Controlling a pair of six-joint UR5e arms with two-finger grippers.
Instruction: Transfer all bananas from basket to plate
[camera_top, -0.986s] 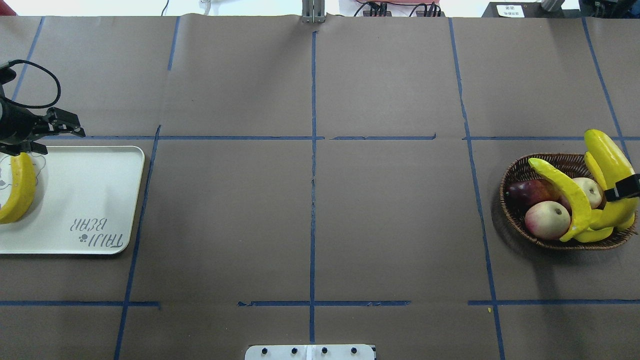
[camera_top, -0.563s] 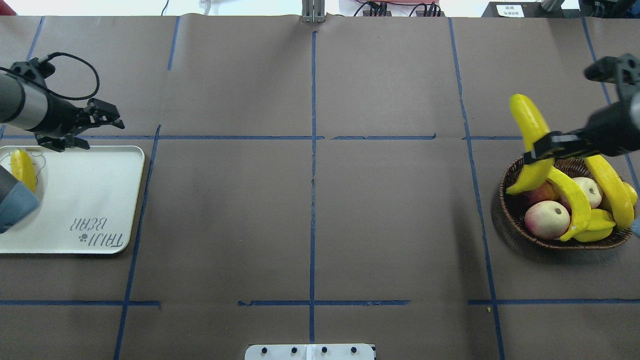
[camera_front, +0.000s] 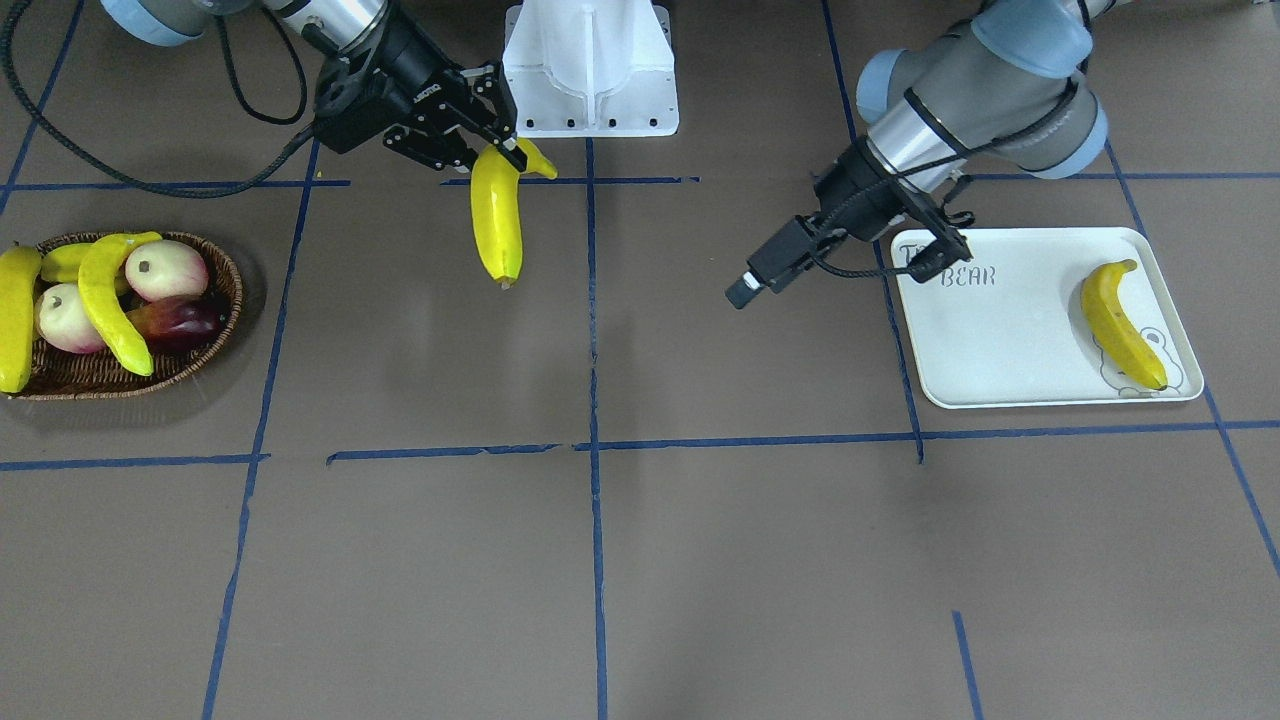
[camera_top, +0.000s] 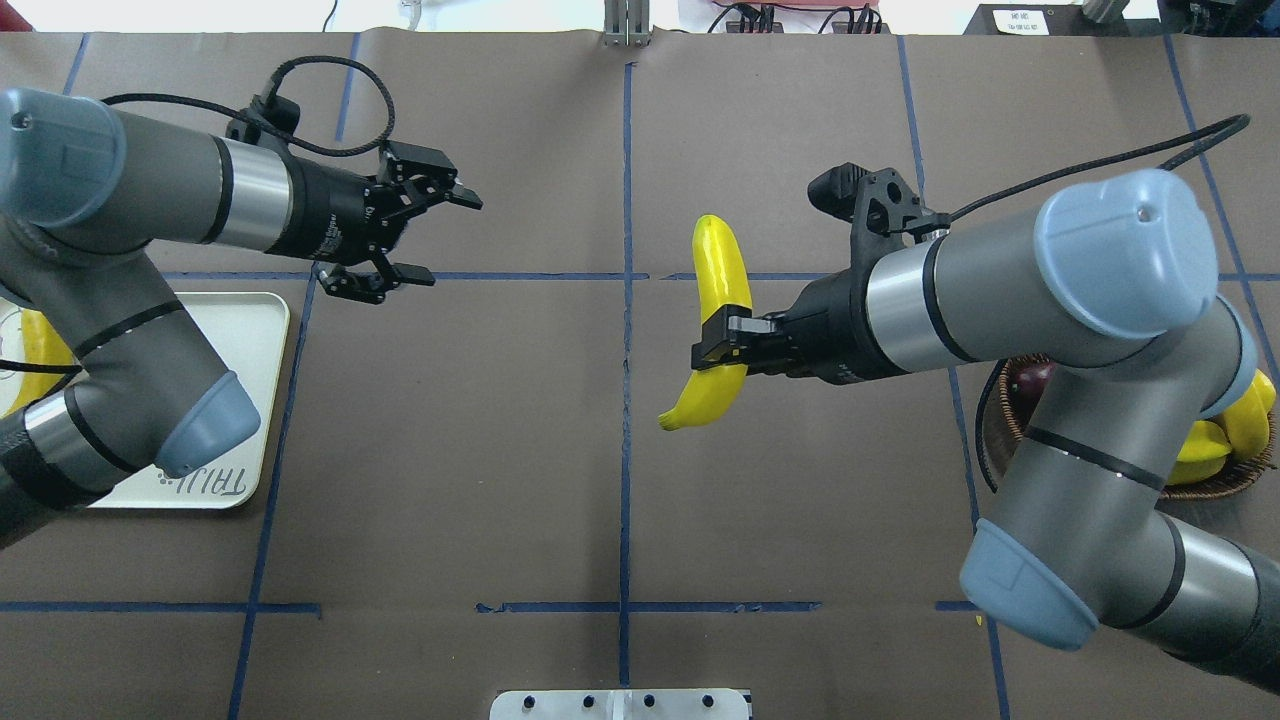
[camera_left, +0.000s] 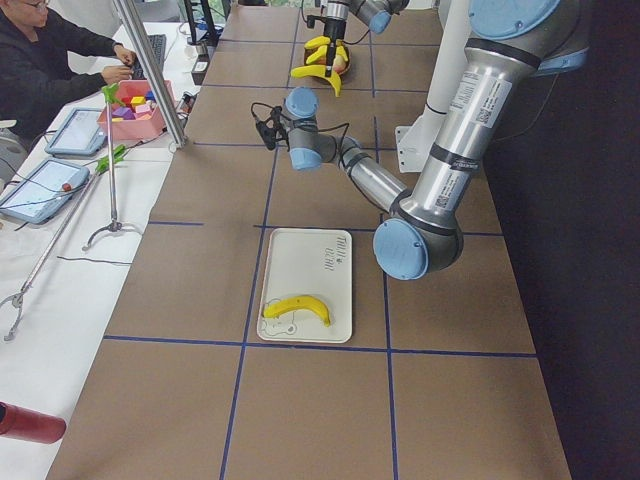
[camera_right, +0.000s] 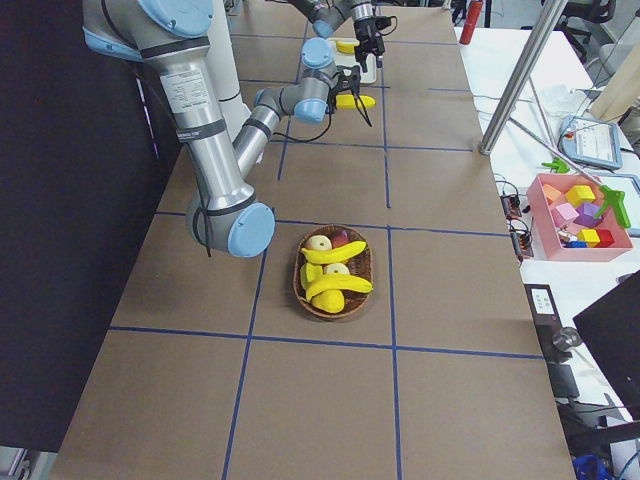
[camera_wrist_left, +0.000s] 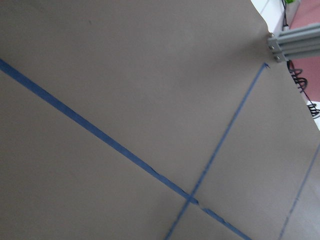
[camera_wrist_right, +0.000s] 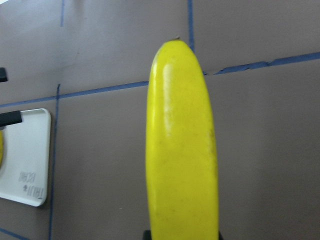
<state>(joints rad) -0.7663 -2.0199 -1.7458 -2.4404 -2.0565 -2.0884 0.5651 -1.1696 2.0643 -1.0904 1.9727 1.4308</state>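
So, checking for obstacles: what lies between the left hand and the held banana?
Only bare table crossed by blue tape separates left hand and banana, seen overhead.

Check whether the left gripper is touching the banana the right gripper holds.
Apart. The overhead view shows bare brown table between the open left gripper and the banana held in the right gripper.

The overhead view looks forward and down from behind the robot over most of the worktop (camera_top: 800, 520). The front-facing view looks steeply down from the opposite side, with the robot's base (camera_front: 590, 70) at its top, so sides swap. Both show the plate (camera_top: 262, 330) and the held banana (camera_top: 722, 290). The end views look along the worktop from afar, one nearest the plate, the other nearest the basket (camera_right: 358, 300). The left wrist camera sits close over blue tape (camera_wrist_left: 100, 135), and the right wrist camera is almost against the banana.
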